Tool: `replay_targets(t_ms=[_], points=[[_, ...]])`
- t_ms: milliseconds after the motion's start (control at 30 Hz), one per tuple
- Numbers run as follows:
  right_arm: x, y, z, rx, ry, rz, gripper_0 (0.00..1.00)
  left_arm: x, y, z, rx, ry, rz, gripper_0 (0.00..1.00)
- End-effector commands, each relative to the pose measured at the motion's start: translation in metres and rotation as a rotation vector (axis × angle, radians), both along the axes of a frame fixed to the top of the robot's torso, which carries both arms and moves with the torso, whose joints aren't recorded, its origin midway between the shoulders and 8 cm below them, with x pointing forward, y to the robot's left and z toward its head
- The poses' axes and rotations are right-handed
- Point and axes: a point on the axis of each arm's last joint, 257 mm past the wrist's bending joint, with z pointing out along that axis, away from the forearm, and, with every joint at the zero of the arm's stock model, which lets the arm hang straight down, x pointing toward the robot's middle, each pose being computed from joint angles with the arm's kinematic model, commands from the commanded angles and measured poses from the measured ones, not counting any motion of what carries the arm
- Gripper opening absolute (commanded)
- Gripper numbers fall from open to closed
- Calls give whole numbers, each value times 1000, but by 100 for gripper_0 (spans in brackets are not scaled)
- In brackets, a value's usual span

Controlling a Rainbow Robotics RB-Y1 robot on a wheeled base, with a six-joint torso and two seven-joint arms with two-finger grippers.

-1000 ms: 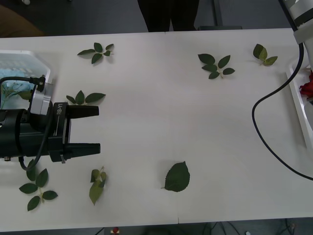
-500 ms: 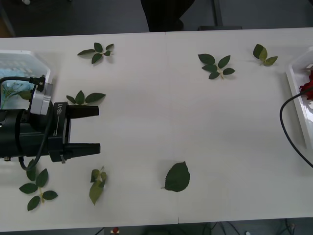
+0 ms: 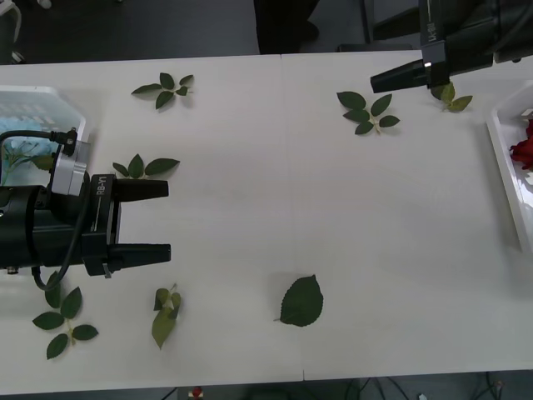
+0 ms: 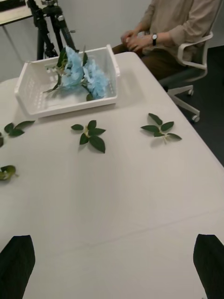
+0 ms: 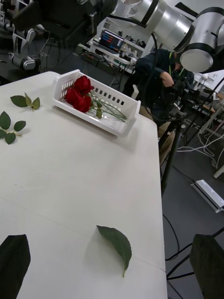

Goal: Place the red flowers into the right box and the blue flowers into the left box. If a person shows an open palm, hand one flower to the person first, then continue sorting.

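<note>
Blue flowers (image 4: 81, 74) lay bunched together inside the left box (image 4: 65, 103), which sat at the left edge of the white table (image 3: 275, 208), toward its far corner. Just beside that box, over the left edge, the left gripper (image 3: 141, 221) hung with its two black fingers spread apart and nothing between them, pointing across the surface toward the right. Loose green leaf sprigs (image 3: 164, 88) lay scattered over the tabletop, some near the far edge, some near the left gripper, and a single large leaf (image 3: 301, 302) rested close to the near edge at about the middle. Farther right, over the far edge, the right gripper (image 3: 400, 77) was held above the table; from its own camera the two dark fingers stood wide apart at the corners, gripping nothing. At the right edge sat the right box (image 5: 95, 110), and the red flowers (image 5: 78, 92) lay inside it, blooms clustered at one end with their green stems running along the tray.
</note>
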Motion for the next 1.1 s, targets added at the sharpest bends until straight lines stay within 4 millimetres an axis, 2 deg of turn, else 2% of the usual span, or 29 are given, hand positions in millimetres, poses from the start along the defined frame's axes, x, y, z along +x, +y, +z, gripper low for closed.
replay_targets(t_ms=[33, 167, 300, 433, 533, 833, 1000, 1100], points=[[-25, -21, -2, -52, 12, 17, 99, -7, 7, 4, 30, -35, -13, 100], [-37, -32, -16, -116, -4, 16, 99, -7, 7, 4, 30, -35, -13, 100], [-35, -52, -35, -202, -1, -22, 99, -7, 7, 4, 30, -35, -13, 100], [-26, -83, -62, -305, 14, -91, 99, -7, 7, 4, 30, -35, -13, 100], [-22, -90, -77, -339, 23, -114, 99, -7, 7, 4, 30, -35, -13, 100], [-29, -78, -76, -283, 62, -89, 99, -7, 7, 4, 30, -35, -13, 100], [-39, -54, -64, -183, 93, -47, 99, -7, 7, 4, 30, -35, -13, 100], [-40, -49, -58, -152, 98, -41, 99, -7, 7, 4, 30, -35, -13, 100]])
